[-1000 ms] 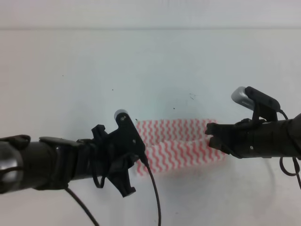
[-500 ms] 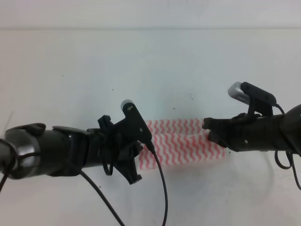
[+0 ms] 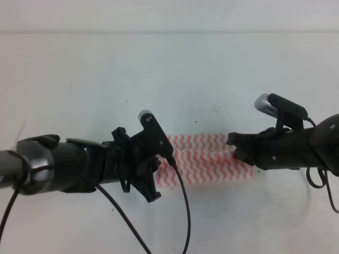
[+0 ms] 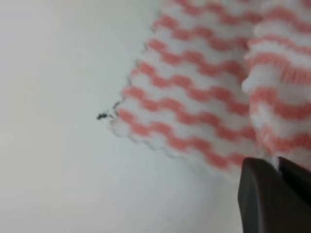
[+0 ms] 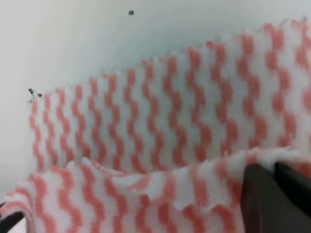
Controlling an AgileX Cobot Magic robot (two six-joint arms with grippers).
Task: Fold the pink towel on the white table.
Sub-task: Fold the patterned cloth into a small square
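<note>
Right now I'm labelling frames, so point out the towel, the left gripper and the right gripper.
towel (image 3: 209, 161), exterior high view, middle of the striped cloth between the arms.
left gripper (image 4: 278, 171), left wrist view, fingertips pinching the towel's edge.
right gripper (image 5: 273, 170), right wrist view, fingertips clamped on the lifted edge.

- Left arm comes in low from the left side, lying almost flat over the white table (image 3: 79, 69), wrist rolled so the camera knob sticks up and back.
- Left gripper (image 3: 159, 170) sits at the left end of the pink towel (image 3: 204, 159). In the left wrist view its dark fingers (image 4: 274, 196) are pressed together with a bit of cloth edge pinched between them.
- Right arm reaches in from the right, also near level, wrist camera perched on top.
- Right gripper (image 3: 233, 145) is at the towel's right end. The right wrist view shows its fingers (image 5: 277, 191) closed tight on a raised fold of the cloth.
- Both grippers point inward at each other, with the towel between them.
</note>
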